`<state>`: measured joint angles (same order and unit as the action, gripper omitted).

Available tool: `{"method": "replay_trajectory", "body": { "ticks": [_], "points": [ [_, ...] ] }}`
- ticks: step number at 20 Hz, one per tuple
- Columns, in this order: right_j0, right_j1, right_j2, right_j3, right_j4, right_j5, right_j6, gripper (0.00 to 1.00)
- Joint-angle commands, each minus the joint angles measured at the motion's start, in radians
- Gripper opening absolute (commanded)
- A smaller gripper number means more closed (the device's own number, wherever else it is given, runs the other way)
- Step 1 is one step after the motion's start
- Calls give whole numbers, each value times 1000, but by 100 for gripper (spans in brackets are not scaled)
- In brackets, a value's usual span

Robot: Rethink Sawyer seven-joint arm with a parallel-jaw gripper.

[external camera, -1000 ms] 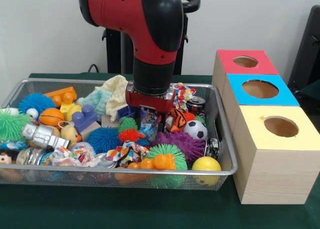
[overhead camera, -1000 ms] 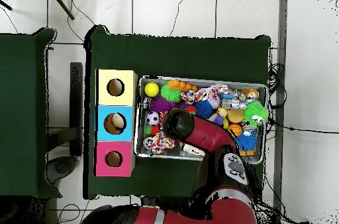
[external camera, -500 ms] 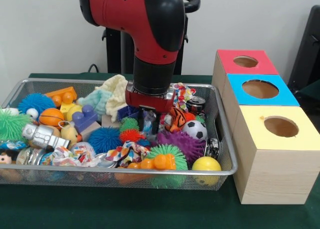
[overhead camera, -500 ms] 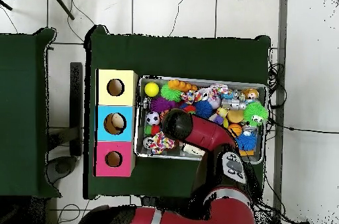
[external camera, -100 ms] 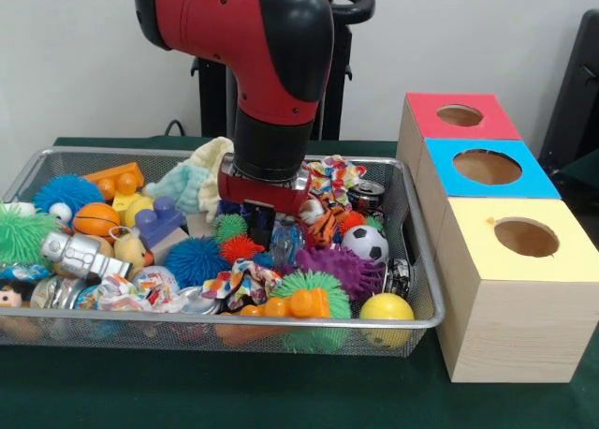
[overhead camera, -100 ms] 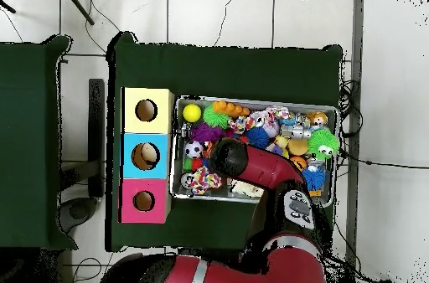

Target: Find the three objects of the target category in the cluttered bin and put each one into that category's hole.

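Note:
A wire mesh bin (external camera, -100 ms: 281,322) is packed with toys: a soccer ball (external camera, -100 ms: 365,243), a yellow ball (external camera, -100 ms: 386,307), a purple spiky ball (external camera, -100 ms: 344,268), a tiger-striped toy (external camera, -100 ms: 328,225), a small basketball (external camera, -100 ms: 95,219) and several spiky balls. My gripper (external camera, -100 ms: 271,230) reaches down into the middle of the bin, just left of the tiger-striped toy, with a crinkly clear wrapper (external camera, -100 ms: 286,242) at its tip. In the overhead view the arm covers the gripper and the bin's (overhead camera, -100 ms: 255,100) centre. Three boxes with round holes stand beside the bin: red (external camera, -100 ms: 459,116), blue (external camera, -100 ms: 487,167), yellow (external camera, -100 ms: 526,237).
A silver robot toy (external camera, -100 ms: 80,255), purple and orange bricks, a knitted cloth (external camera, -100 ms: 201,181) and a can (external camera, -100 ms: 367,195) also lie in the bin. In the overhead view a tan thing shows inside the blue box's hole (overhead camera, -100 ms: 146,156). Green cloth covers the table.
The arm has shifted a little to the left and stayed at about the same height inside the bin. The toys around it have barely moved.

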<state>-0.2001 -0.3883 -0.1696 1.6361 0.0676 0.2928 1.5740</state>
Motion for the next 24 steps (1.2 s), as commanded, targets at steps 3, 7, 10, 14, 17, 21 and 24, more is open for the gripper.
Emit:
{"method": "replay_trajectory", "body": {
  "ticks": [3,7,10,14,17,21,24],
  "points": [
    [-27,95,26,-9,-77,26,75,0],
    [-38,51,54,28,-66,17,89,0],
    [-48,-11,77,79,-51,21,102,0],
    [-61,-43,97,106,-55,5,96,0],
    [-74,-47,116,106,-72,-20,82,100],
    [-84,-50,129,108,-87,-20,63,100],
    [-88,-53,135,111,-94,-17,67,100]
  ]
}}
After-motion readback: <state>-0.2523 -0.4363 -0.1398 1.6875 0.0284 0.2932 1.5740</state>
